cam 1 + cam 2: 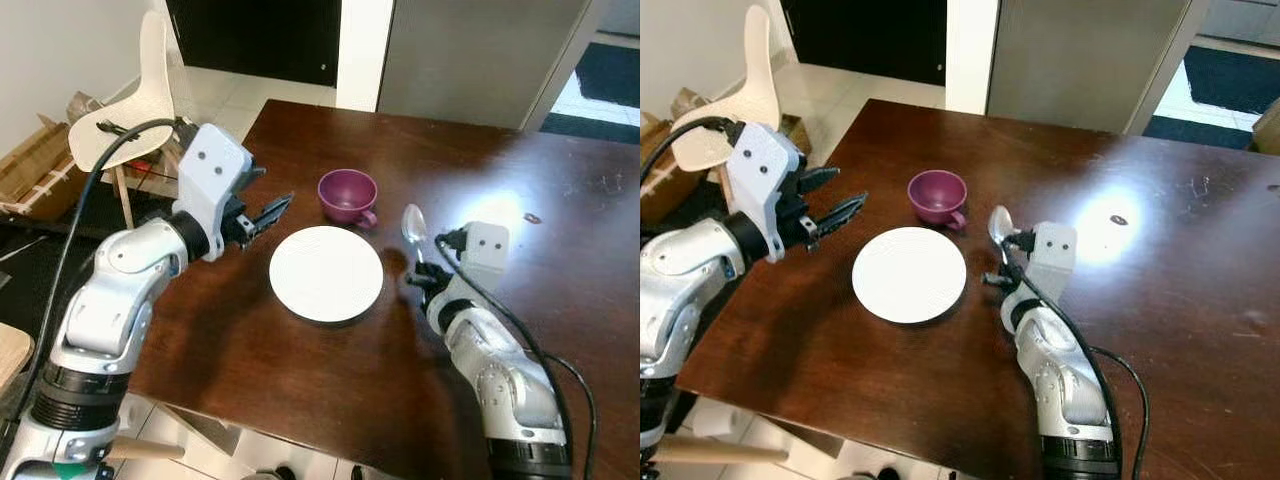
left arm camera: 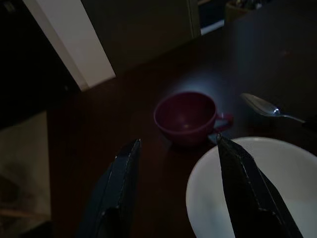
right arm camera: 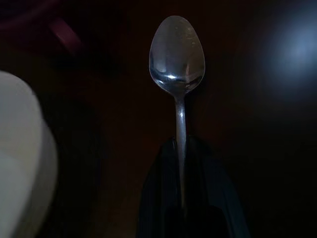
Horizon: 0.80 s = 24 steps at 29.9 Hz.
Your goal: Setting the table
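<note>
So the right end effector (image 3: pixel 184 148) has its 2 fingers pinched tight on the handle of a silver spoon (image 1: pixel 414 226), bowl pointing to the far side, just right of the white plate (image 1: pixel 326 273) on the dark wood tabletop (image 1: pixel 560 290). A purple cup (image 1: pixel 347 195) sits just beyond the plate. The left end effector (image 1: pixel 830 199) hovers left of the plate, fingers spread wide, holding nothing.

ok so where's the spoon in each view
left eye view: spoon right of the purple cup, held by the right pincer.
right eye view, same spot.
left wrist view, beside the cup.
right wrist view, centre.
Shared landmark: white plate.
</note>
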Available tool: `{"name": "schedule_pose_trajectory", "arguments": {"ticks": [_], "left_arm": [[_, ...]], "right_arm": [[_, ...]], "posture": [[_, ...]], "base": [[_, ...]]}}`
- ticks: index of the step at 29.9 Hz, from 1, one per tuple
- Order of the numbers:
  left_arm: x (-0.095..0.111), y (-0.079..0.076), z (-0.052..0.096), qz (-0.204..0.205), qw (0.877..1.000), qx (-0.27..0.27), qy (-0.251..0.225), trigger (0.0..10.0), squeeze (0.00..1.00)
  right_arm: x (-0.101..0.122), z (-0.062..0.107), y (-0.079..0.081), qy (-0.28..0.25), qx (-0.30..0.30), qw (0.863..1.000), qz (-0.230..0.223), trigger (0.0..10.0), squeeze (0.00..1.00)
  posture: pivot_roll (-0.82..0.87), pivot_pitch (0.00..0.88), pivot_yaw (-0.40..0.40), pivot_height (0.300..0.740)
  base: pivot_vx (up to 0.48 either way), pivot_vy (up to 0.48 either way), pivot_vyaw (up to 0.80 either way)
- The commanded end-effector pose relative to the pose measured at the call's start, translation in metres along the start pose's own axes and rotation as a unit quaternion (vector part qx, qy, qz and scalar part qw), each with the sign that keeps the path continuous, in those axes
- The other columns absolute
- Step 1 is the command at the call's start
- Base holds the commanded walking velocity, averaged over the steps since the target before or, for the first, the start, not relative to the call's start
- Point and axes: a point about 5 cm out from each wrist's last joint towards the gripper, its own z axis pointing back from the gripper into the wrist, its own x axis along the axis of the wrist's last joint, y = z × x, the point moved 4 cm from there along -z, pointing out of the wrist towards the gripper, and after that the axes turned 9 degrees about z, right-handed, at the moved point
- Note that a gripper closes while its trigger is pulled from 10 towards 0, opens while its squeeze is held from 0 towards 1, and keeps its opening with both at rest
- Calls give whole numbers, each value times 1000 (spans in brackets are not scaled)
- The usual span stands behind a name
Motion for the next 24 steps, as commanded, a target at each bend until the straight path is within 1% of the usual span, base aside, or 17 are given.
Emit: {"name": "schedule_pose_trajectory", "arguments": {"ticks": [1, 5, 6, 7, 11, 16, 17, 18, 20, 21, 22, 24], "left_arm": [[-5, -4, 1, 11, 1000, -5, 6, 10000, 0], [-7, -4, 2, 14, 1000, -2, 7, 10000, 0], [-7, -4, 2, 15, 1000, -1, 7, 10000, 0], [-8, -4, 2, 15, 1000, 0, 7, 10000, 0], [-8, -5, 1, 17, 1000, 1, 7, 10000, 0], [-9, -5, 0, 18, 1000, 2, 7, 10000, 0], [-9, -5, 0, 18, 1000, 2, 7, 10000, 0], [-10, -5, 0, 19, 1000, 5, 6, 10000, 0], [-10, -4, -1, 19, 1000, 11, 5, 10000, 0], [-10, -4, -1, 19, 1000, 11, 5, 10000, 0], [-10, -2, -1, 23, 999, 22, 4, 10000, 0], [-13, 1, -3, 36, 998, 49, 0, 10000, 0]], "right_arm": [[-5, -2, -2, 6, -4, 1000, 9, 10000, 0], [-6, -4, -3, 8, -6, 1000, 19, 10000, 0], [-7, -5, -3, 9, -6, 1000, 18, 10000, 718], [-7, -5, -2, 8, -4, 1000, 16, 10000, 1000], [-5, -7, 1, -2, 3, 1000, 14, 10000, 1000], [12, -3, 5, -43, 17, 999, 24, 10000, 1000], [12, -3, 5, -43, 17, 999, 24, 10000, 1000], [23, 2, 6, -68, 23, 997, 26, 10000, 1000], [32, 5, 7, -87, 24, 995, 31, 10000, 1000], [32, 5, 7, -87, 24, 995, 31, 10000, 1000], [43, 10, 6, -114, 21, 993, 38, 10000, 0], [76, 26, 7, -198, 17, 977, 72, 10000, 0]], "posture": [[-136, 56, 71, 740], [-136, 54, 69, 740], [-136, 52, 68, 740], [-136, 52, 68, 740], [-136, 52, 68, 740], [-142, 51, 73, 740], [-142, 51, 73, 740], [-140, 51, 73, 740], [-140, 51, 73, 740], [-140, 51, 73, 740], [-139, 52, 79, 740], [-132, 55, 91, 740]], "base": [[0, 0, 0], [0, 0, 0], [0, 0, 0], [0, 0, 0], [0, 0, 0], [0, 0, 0], [0, 0, 0], [0, 0, 0], [0, 0, 0], [0, 0, 0], [0, 0, 0], [0, 0, 0]]}}
